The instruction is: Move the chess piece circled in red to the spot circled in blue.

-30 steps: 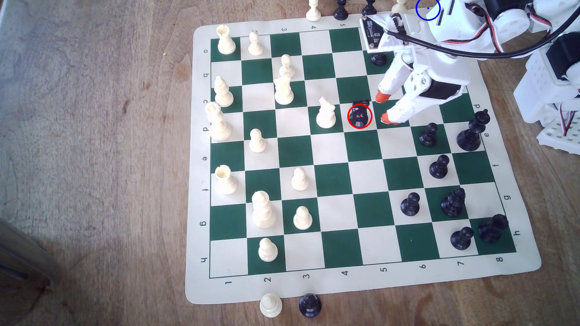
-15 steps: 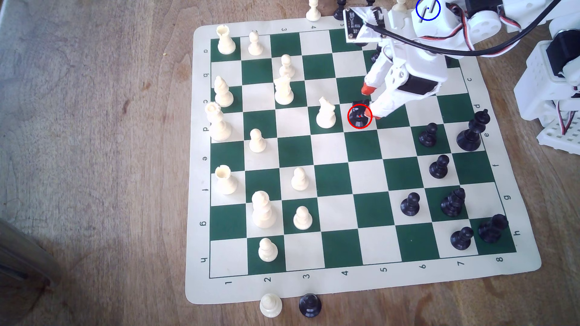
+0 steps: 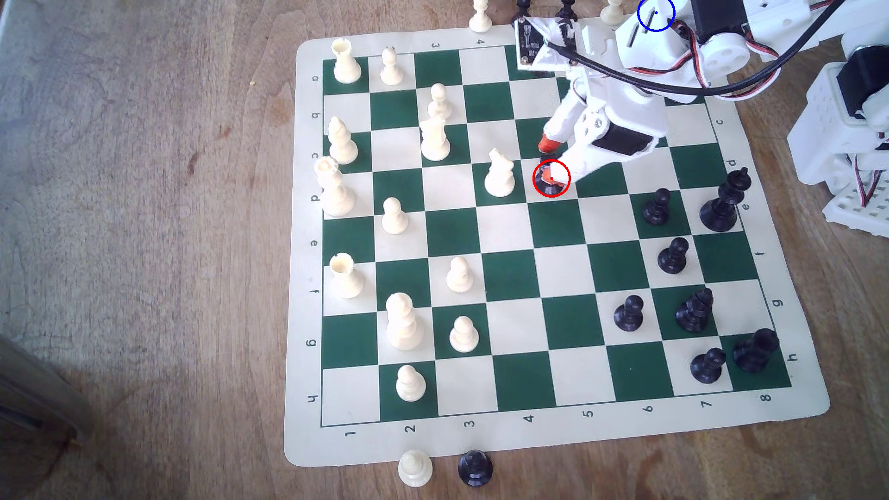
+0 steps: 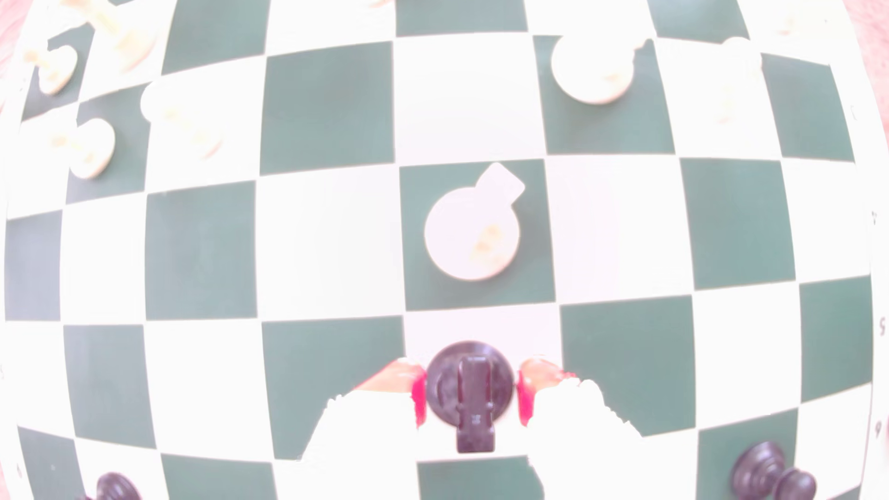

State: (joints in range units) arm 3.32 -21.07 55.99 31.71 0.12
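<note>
The chess piece circled in red (image 3: pixel 542 179) is a short glossy black piece on a cream square near the board's middle, partly covered by one fingertip in the exterior view. My gripper (image 3: pixel 550 161) is open and straddles it, one orange-tipped finger on each side. In the wrist view the piece (image 4: pixel 469 389) stands between the two red-padded fingertips (image 4: pixel 399 380), very close to both pads; I cannot tell whether they touch it. The blue circle (image 3: pixel 656 13) sits at the top edge of the exterior view, and the spot inside it is covered by my white arm.
A white knight (image 3: pixel 499 175) stands one square to the exterior view's left of the piece. Black pawns (image 3: pixel 656 206) and the black king (image 3: pixel 721 202) stand to the right. Captured pieces (image 3: pixel 481 17) line the board's far edge. The arm's base (image 3: pixel 842 144) is at the right.
My gripper has moved toward the exterior view's left, from a square beside the circled piece to straddling it. Its opening looks the same. The piece has not moved.
</note>
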